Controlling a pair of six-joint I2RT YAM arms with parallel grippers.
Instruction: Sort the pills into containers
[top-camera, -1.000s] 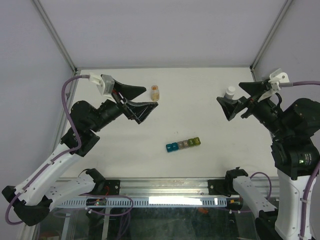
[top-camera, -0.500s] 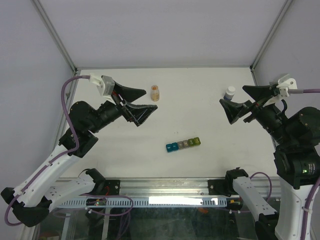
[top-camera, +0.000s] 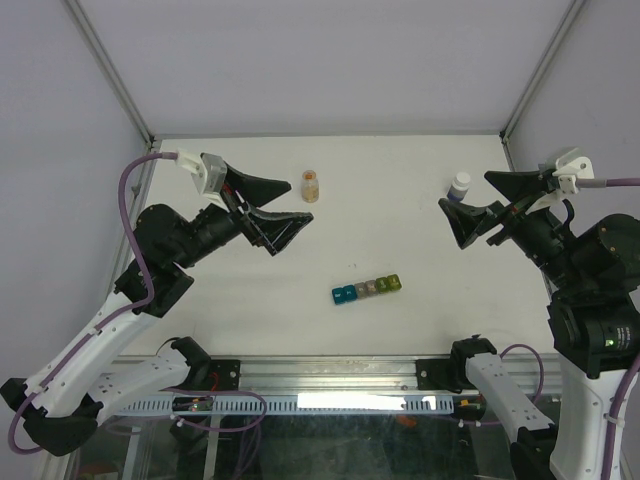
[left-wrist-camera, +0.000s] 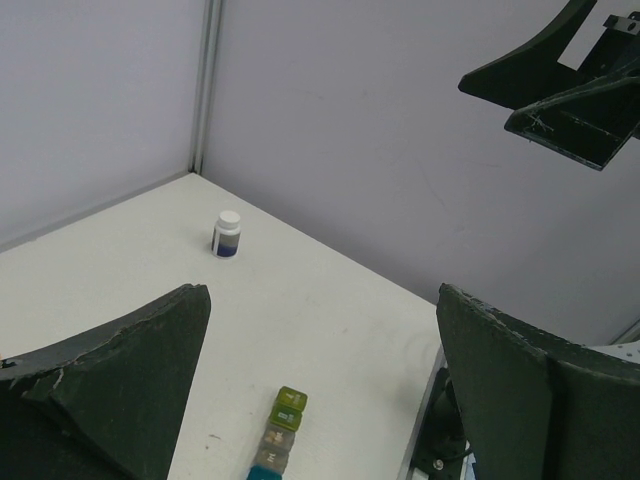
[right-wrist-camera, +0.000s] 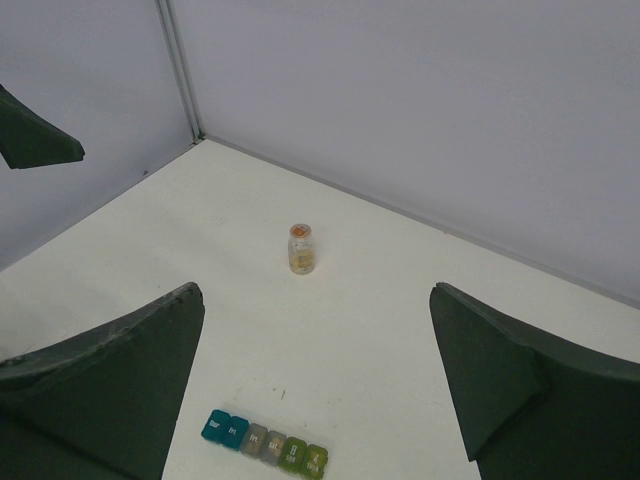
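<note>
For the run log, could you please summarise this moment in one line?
left hand open, empty | right hand open, empty | containers untouched

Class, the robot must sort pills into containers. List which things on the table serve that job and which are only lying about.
For the job: six-cell organiser strip; small orange bottle, probably the pill supply.
Lying about: white-capped dark bottle.

Top view: table fills middle of frame. Containers lie just below centre, strip running left to right, right end tilted slightly up-frame. Small round bottle stands upper centre, well apart from strip. Capped bottle stands upper right. Left gripper just left of small round bottle. Right gripper at right edge, capped bottle between its fingertips in frame. Left wrist view: that gripper high above bottle, apart.
</note>
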